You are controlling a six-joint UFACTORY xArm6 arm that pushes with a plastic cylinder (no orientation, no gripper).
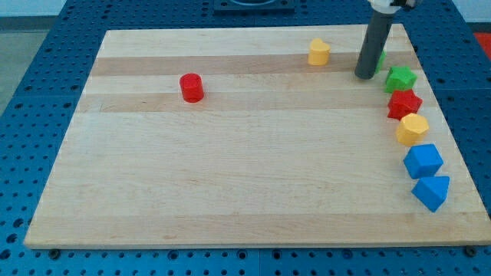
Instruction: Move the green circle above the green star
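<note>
The arm's dark rod comes down from the upper right of the frame, and its tip rests on the wooden board near the top right corner. The rod carries no pincer, so there is nothing to be apart, together or clamped.

A sliver of green shows just behind the rod on its right side. This may be the green circle, but the rod hides most of it and its shape cannot be made out. It lies touching or just beside the rod, slightly above and to the left of the green star.

The green star sits just right of the tip, close to the board's right edge. Directly below it, touching or nearly so, is a red star. Below that is a yellow hexagon, then a blue cube, then a blue triangular block at the lower right. These five form a curved column down the right side.

A yellow heart-shaped block stands left of the rod near the top edge. A red cylinder sits alone in the upper left part, well apart from the rest.
</note>
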